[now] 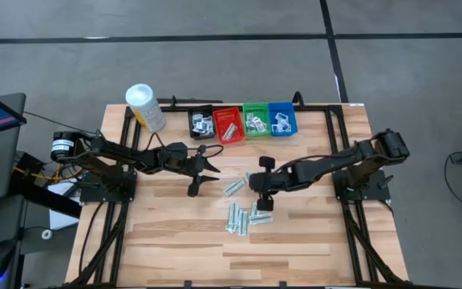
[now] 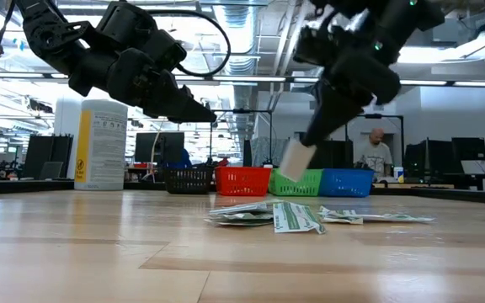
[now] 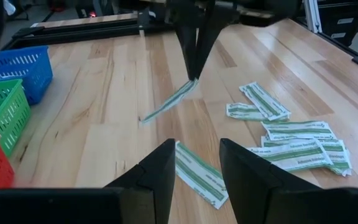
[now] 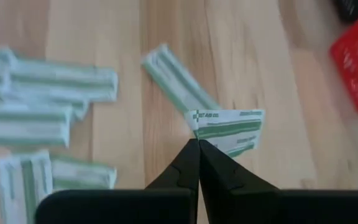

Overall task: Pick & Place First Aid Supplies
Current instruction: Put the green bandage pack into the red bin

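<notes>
Several pale-green wrapped strips (image 1: 243,218) lie in a loose pile on the wooden table, seen also in the low view (image 2: 310,217) and the right wrist view (image 4: 42,106). My right gripper (image 1: 257,183) hangs above the table just beyond the pile, shut on one such strip (image 4: 232,127). My left gripper (image 3: 197,165) stands open to the left of it, above a single strip (image 3: 199,179) that lies flat on the table, and touches nothing. My right gripper pinches the strip by one end (image 3: 190,86) between the very tips of its two fingers (image 2: 314,126). The fingers slant down from above. The strip hangs tilted below them (image 2: 295,160), clear of the table.
Four small bins stand in a row at the far edge: black (image 1: 201,123), red (image 1: 228,124), green (image 1: 256,120) and blue (image 1: 282,119), each with packets inside. A white canister with a yellow label (image 1: 145,107) stands at the far left. A person shows in the room behind (image 2: 377,151).
</notes>
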{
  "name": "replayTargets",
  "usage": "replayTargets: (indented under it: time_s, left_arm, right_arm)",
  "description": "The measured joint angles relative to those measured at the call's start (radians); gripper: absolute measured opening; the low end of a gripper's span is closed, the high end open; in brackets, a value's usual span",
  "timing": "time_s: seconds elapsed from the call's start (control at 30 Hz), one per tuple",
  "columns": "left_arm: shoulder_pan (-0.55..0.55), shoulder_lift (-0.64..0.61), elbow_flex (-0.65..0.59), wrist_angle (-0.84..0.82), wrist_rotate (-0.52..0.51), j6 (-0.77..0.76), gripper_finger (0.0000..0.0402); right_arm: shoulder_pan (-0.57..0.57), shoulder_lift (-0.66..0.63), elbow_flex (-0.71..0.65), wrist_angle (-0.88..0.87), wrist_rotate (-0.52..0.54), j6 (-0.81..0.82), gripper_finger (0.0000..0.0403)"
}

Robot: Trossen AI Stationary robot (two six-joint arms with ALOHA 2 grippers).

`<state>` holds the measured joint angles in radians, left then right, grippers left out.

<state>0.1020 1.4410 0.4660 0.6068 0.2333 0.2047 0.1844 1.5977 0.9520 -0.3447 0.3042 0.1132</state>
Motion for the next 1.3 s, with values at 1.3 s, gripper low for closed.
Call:
replayTargets:
  time_s: [1.3]
  left_arm:
    - [-0.076, 0.000, 0.000, 0.060, -0.087, 0.516, 0.0193]
  right_arm:
    - [0.004, -0.015, 0.004, 0.366, -0.098, -0.186, 0.0000]
